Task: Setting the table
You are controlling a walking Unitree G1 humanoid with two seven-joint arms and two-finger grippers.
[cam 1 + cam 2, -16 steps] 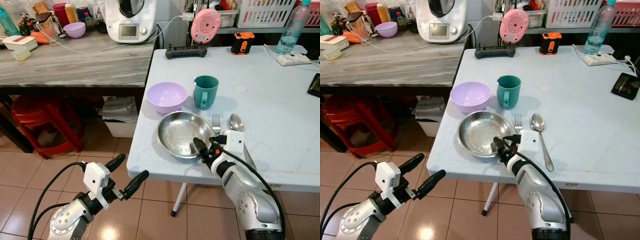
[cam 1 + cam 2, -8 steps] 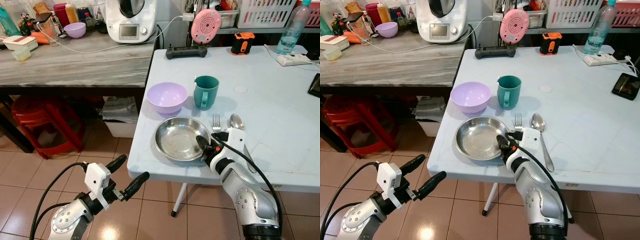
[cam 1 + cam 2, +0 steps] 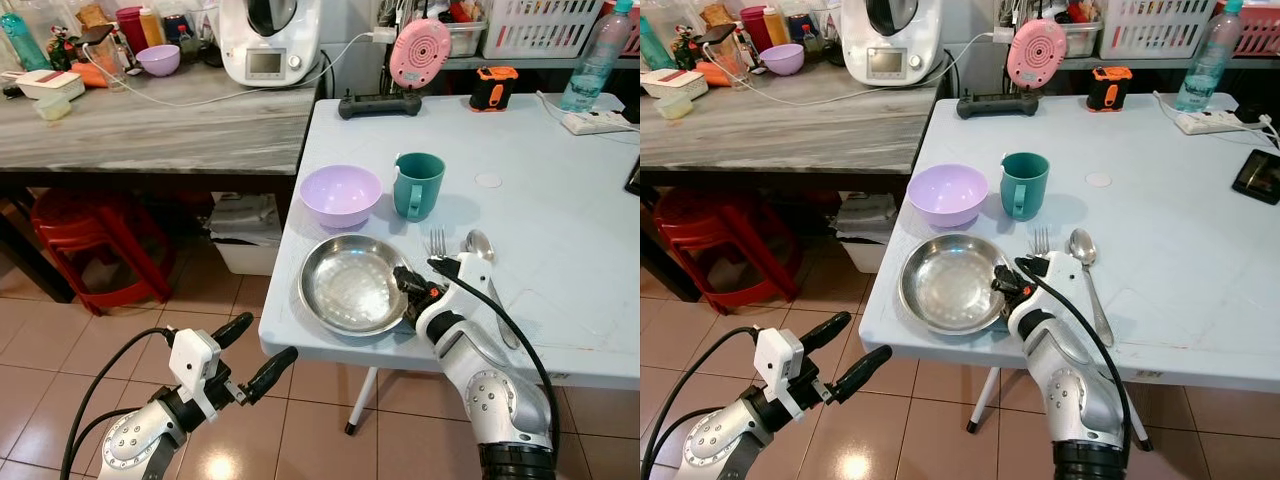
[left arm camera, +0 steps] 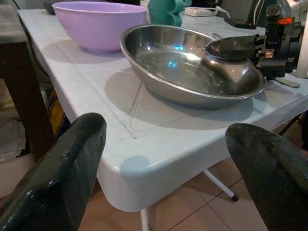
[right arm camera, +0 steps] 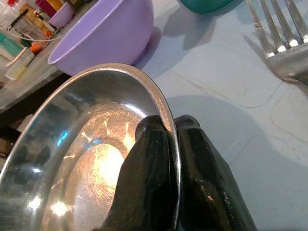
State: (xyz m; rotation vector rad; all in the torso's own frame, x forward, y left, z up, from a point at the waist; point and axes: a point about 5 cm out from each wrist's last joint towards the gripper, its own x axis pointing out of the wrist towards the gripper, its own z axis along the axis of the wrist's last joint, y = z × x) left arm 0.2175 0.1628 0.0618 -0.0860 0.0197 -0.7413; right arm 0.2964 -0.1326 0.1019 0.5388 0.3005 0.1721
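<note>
Right tool [image 3: 404, 281] pinches steel plate [image 3: 350, 285] rim; no legible writing.

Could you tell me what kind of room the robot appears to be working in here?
Probably a home kitchen or dining corner: a pale blue table set with a steel plate, bowl and mug, beside a counter holding a cooking appliance.

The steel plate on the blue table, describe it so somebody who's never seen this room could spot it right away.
Start at the pale blue table and look to its near left corner. There, in front of the lilac bowl and teal mug, left of the fork and spoon, lies the steel plate. It is the only shiny, shallow metal dish, and the right gripper pinches its rim.
</note>
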